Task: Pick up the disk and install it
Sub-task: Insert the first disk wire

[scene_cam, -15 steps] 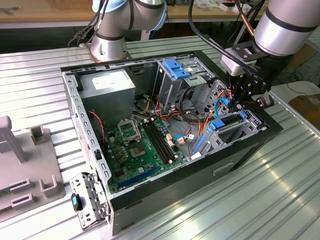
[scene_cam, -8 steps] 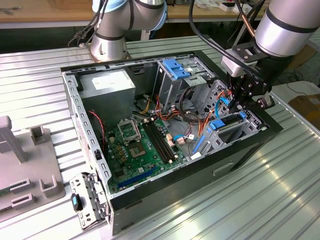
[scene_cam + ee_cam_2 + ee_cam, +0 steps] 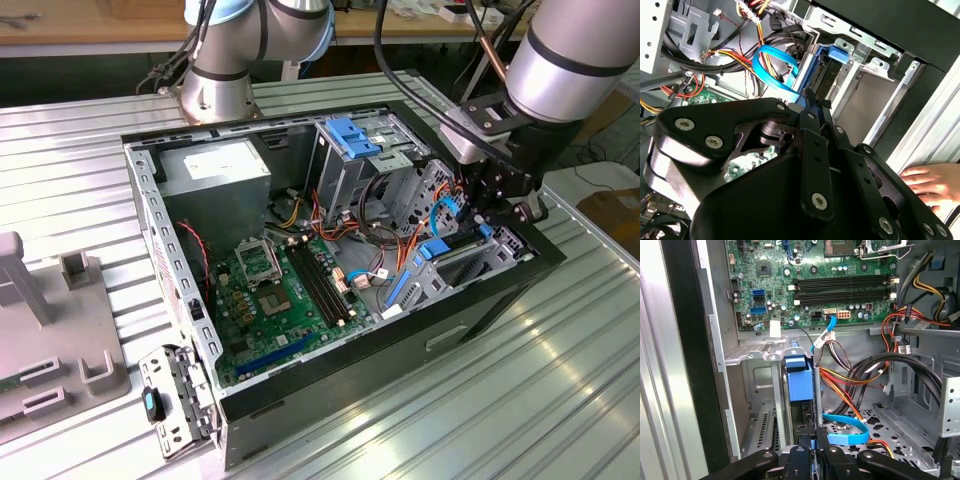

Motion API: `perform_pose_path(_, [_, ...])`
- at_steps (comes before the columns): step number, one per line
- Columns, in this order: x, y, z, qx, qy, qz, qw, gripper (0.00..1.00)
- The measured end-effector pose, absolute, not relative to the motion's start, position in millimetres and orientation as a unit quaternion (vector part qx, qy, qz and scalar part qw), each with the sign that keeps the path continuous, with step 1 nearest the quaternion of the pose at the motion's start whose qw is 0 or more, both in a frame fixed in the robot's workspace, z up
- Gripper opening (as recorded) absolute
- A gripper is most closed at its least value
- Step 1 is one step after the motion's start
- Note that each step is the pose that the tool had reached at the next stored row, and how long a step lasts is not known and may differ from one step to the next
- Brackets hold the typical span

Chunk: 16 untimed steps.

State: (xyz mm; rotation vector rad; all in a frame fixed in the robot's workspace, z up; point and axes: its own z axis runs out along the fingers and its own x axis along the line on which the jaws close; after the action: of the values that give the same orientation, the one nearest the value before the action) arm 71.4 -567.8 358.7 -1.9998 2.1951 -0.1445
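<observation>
Gripper (image 3: 814, 440) pinches the disk (image 3: 801, 377) edge-up in its bay.
A hand (image 3: 930, 185) shows in the second wrist view; the disk's long axis runs into the case.

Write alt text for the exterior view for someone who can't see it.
A robot arm's pincer reaches into an open computer case at the exterior view's right, at the disk with blue rails seated in a bay. The green motherboard lies mid-case, a grey power supply behind it.

Illumination is bright and even from overhead, with glare streaks on the ribbed metal table (image 3: 560, 380). The computer case (image 3: 160, 250) interior is shaded but legible. In the second wrist view, the gripper (image 3: 812, 107) body looms dark and slightly soft.
</observation>
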Motion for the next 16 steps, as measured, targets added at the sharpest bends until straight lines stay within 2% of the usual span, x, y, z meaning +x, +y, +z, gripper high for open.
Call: perform_pose_path(16, [71.9, -568.5, 350.3, -0.671, 0.735, -0.048, 0.085, 0.16])
